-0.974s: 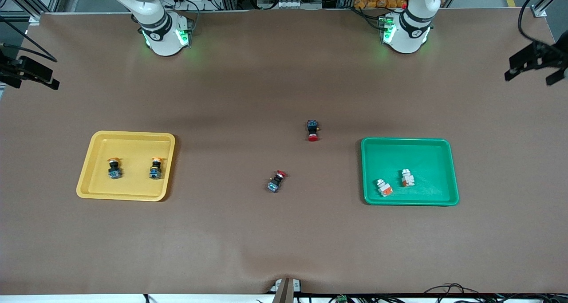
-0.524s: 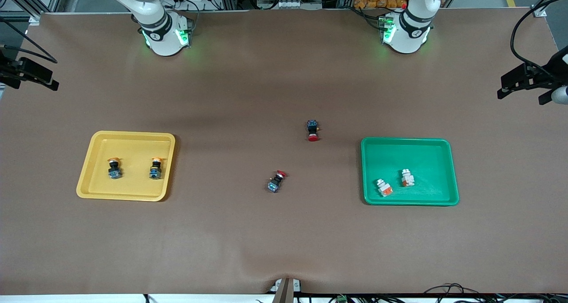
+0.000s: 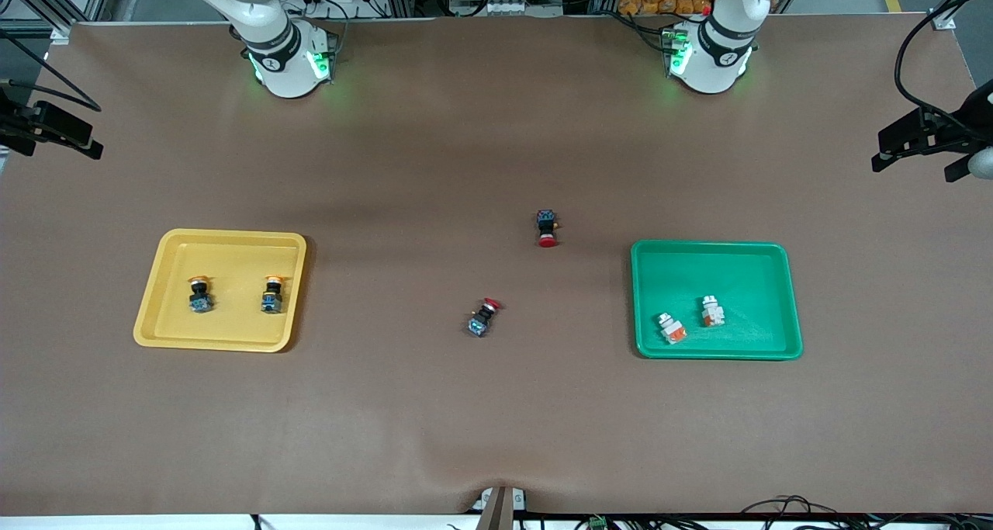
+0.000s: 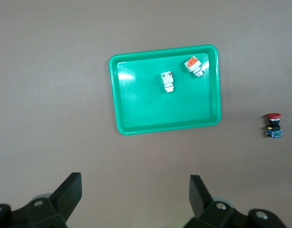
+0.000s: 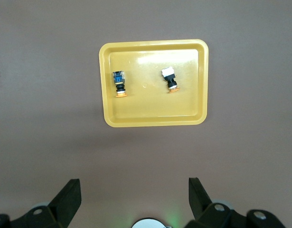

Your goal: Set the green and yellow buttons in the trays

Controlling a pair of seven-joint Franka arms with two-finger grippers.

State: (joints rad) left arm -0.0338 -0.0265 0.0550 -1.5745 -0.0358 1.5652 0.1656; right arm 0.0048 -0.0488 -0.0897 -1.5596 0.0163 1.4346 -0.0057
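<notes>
The front view looks down from high across the counter [image 3: 496, 421], facing both robot bases. Each wrist view looks straight down from well above: the left wrist onto the green tray [image 4: 122, 126], the right wrist onto the yellow tray [image 5: 107, 118]. Both trays also show in the front view [image 3: 791, 297] [image 3: 151, 313].

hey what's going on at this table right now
Nothing is being handled at the moment. The two yellow-capped buttons lie in the yellow tray, and the two whitish buttons lie in the green tray. Two red-capped buttons sit on the bare table between the trays. Both arms wait raised: the left gripper over the table by the green tray, the right gripper by the yellow tray, each with fingers open and empty.
</notes>
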